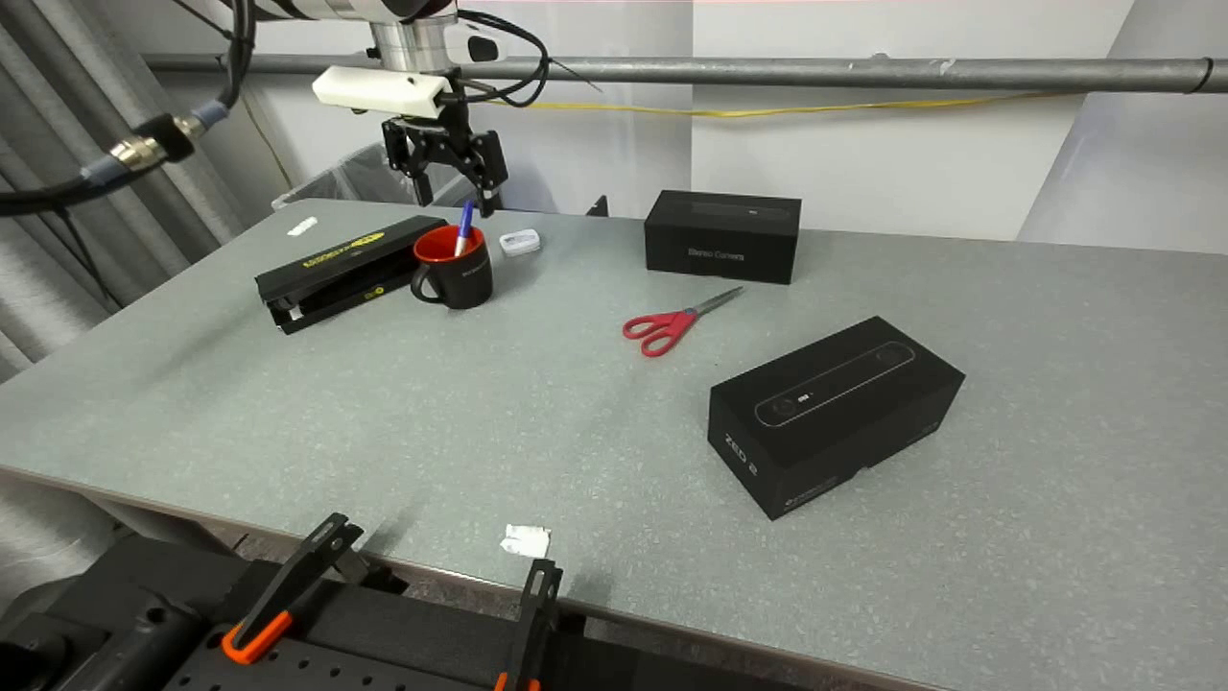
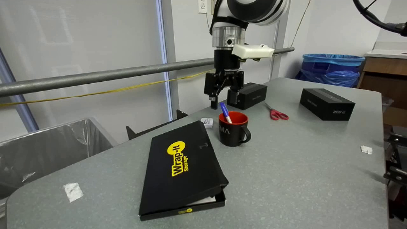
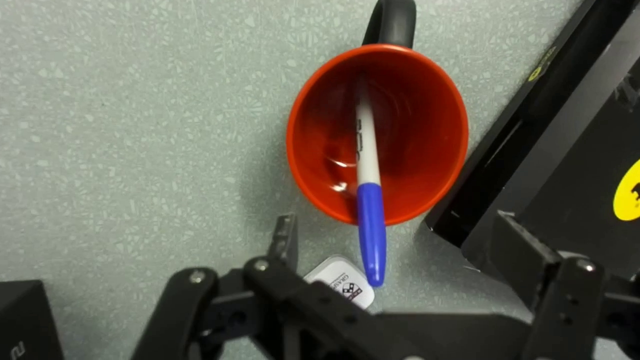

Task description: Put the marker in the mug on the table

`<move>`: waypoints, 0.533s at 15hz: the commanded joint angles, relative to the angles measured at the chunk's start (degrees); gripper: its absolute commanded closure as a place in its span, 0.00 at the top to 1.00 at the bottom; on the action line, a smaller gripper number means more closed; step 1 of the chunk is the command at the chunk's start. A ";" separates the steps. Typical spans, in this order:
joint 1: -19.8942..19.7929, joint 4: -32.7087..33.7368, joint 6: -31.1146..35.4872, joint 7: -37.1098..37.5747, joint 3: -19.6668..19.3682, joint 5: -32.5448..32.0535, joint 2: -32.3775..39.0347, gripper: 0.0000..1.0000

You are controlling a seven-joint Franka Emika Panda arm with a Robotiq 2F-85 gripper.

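In an exterior view, we see one gripper (image 1: 455, 202) pointing down near one mug (image 1: 465, 285). In an exterior view, we count three boxes (image 2: 182, 168). In the wrist view, its jaws stand wide apart, empty; one marker (image 3: 369, 175) leans inside the mug.

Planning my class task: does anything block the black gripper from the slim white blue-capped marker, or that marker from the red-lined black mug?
Nothing visible does: the marker already leans inside the mug, its blue cap sticking out near the open gripper.
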 commanded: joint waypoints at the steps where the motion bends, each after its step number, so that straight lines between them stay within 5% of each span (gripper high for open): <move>1: 0.95 3.39 0.50 0.82 -1.13 -0.69 2.34 0.72; 8: 0.73 5.01 0.43 0.77 -1.24 -0.27 3.07 0.17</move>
